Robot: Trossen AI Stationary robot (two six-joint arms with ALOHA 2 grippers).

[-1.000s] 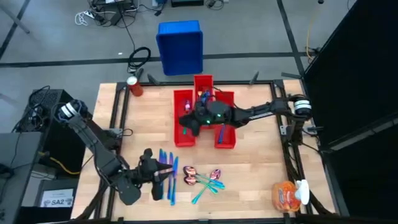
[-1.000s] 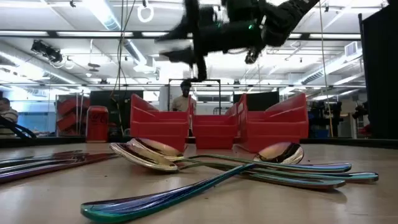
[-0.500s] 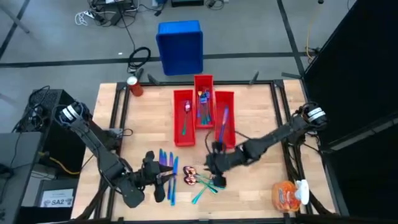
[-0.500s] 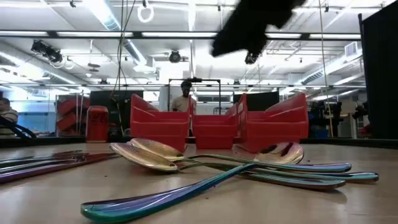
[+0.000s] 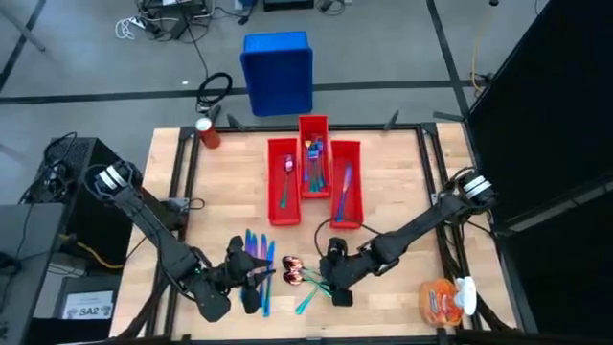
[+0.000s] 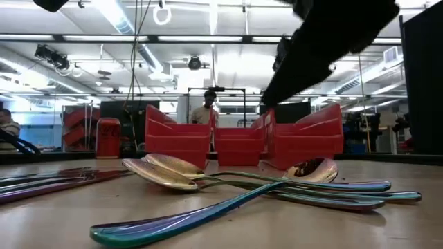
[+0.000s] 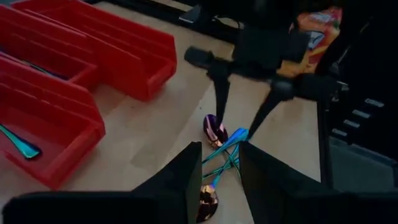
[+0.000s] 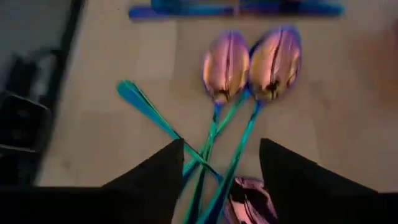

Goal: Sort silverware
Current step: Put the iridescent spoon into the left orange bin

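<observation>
Your right gripper (image 5: 332, 284) sits low over the loose cluster of iridescent pink-bowled, teal-handled metal spoons (image 5: 308, 277) near the table's 6 o'clock edge. Its two dark fingers (image 8: 155, 177) are spread wide and hold nothing; in the right wrist view they straddle the crossed handles, with two spoon bowls (image 8: 249, 65) side by side ahead of them and a third bowl (image 8: 249, 199) between the fingertips.

Your left gripper (image 5: 251, 276) lies at about 7 o'clock, just beside the row of slim blue-violet metal knives (image 5: 259, 257). Its fingers (image 7: 183, 180) stand apart and empty, pointing toward the spoons.

Three long narrow red plastic bins (image 5: 314, 177) stand together at the centre of the light wooden table (image 5: 402, 182), each holding sorted iridescent silverware (image 5: 312, 158). A red can (image 5: 208, 132) stands at 11 o'clock, and an orange packet (image 5: 442, 301) lies at 5 o'clock.
</observation>
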